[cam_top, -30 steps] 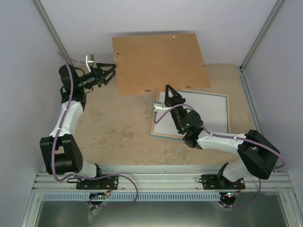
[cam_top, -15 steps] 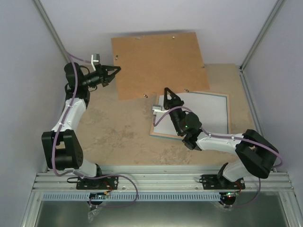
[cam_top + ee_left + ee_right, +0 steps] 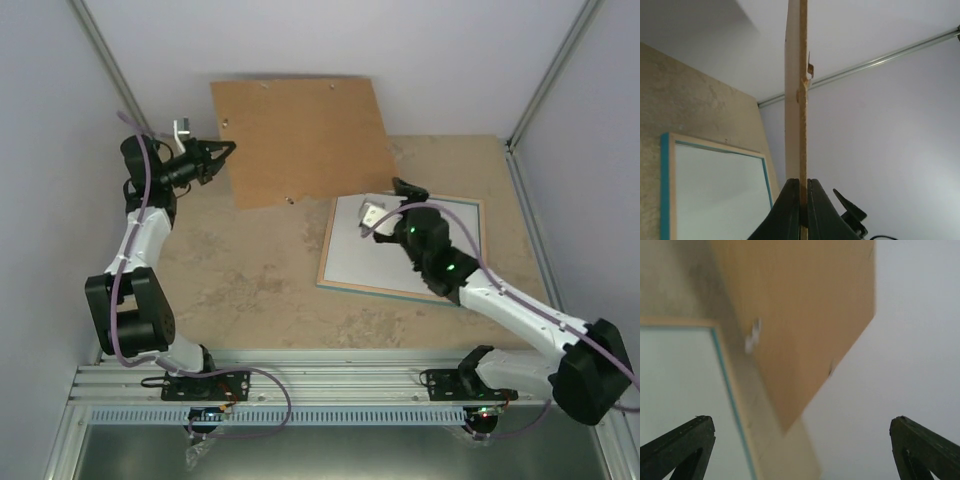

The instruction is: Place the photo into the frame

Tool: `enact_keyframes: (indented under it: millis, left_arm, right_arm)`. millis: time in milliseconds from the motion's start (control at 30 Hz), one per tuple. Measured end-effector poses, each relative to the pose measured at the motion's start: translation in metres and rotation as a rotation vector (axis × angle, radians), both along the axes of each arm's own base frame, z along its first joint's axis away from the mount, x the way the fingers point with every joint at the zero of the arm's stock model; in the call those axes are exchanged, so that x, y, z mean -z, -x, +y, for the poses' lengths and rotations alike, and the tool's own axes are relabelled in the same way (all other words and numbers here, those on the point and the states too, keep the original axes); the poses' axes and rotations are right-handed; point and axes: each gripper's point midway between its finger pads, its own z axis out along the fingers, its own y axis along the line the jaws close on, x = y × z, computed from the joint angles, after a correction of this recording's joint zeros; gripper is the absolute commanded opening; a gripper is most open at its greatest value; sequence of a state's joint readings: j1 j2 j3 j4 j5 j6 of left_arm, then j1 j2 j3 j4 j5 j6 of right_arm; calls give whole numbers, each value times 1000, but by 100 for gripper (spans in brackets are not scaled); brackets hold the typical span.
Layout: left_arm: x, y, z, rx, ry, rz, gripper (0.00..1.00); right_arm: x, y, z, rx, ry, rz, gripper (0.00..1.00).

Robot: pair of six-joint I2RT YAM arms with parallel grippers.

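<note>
Left gripper (image 3: 224, 150) clamps the backing board (image 3: 300, 130) by its left edge; right gripper (image 3: 801, 424) stands wide apart above the frame (image 3: 327, 245).

Blurred throughout from the right wrist: cannot make out the small marks on the backing board (image 3: 805, 315); loses the frame (image 3: 732, 370) past the left and bottom edges. Shows only the fingertips (image 3: 675, 445) of the right gripper (image 3: 801, 422), in the bottom corners. From the left wrist, sees the board almost edge-on, one face at a steep slant, cropped at the top; crops the left gripper (image 3: 800, 185) at the bottom. From above, hides the frame's near right corner under the right arm (image 3: 520, 310); cannot tell what the white sheet (image 3: 365, 260) inside is.
</note>
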State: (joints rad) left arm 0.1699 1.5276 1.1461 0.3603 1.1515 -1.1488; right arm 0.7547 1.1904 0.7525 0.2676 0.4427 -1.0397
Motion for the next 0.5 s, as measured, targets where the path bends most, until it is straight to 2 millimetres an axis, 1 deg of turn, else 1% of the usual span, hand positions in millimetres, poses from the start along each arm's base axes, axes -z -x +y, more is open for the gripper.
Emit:
enact_keyframes:
  millis: [67, 100, 200, 267, 333, 400, 467, 500]
  left_arm:
    - [3, -3, 7, -25, -13, -7, 0]
    - [5, -3, 7, -30, -17, -8, 0]
    - [10, -2, 6, -27, -26, -11, 0]
    - [13, -2, 6, -27, -31, -10, 0]
    - [14, -1, 6, -26, -34, -10, 0]
    - [14, 0, 6, -27, -37, -15, 0]
    - [14, 1, 6, -29, -39, -18, 0]
    - [14, 2, 5, -29, -40, -20, 0]
  right_arm:
    - [12, -6, -28, 39, -51, 130, 98]
    - [18, -7, -39, 54, -74, 180, 98]
    - [44, -8, -89, 148, -173, 365, 98]
    - [62, -8, -119, 215, -232, 469, 98]
    - [82, -9, -159, 306, -314, 598, 97]
    - [99, -11, -201, 409, -410, 708, 89]
    - [114, -11, -235, 488, -505, 798, 78]
    - [121, -12, -251, 525, -556, 841, 75]
